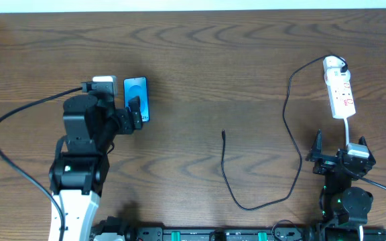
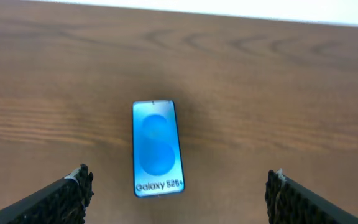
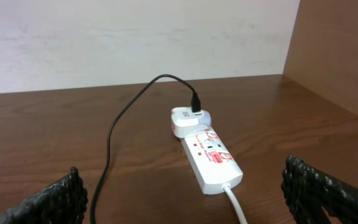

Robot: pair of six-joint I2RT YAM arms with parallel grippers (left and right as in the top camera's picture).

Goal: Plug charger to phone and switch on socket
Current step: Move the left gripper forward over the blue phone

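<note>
The phone (image 1: 137,98) lies flat at the left with its cyan screen up; in the left wrist view the phone (image 2: 157,148) reads "Galaxy S25+" at its near end. My left gripper (image 1: 135,114) hovers over that near end, open (image 2: 179,175) and holding nothing. At the right lies the white socket (image 1: 340,92), close ahead of my open, empty right gripper (image 1: 340,150). The charger (image 1: 288,127), a thin black cable, runs from a white adapter (image 3: 188,118) at the socket's (image 3: 211,158) far end in a long loop. Its free tip (image 1: 224,133) rests mid-table. Right gripper (image 3: 182,177) is wide apart.
The socket's white cord (image 3: 236,202) trails toward the right gripper and passes under it. A wooden side wall (image 3: 340,56) rises to the right of the socket, and a pale wall closes the table's far edge. The left arm's own black cable (image 1: 19,120) curves off at the left.
</note>
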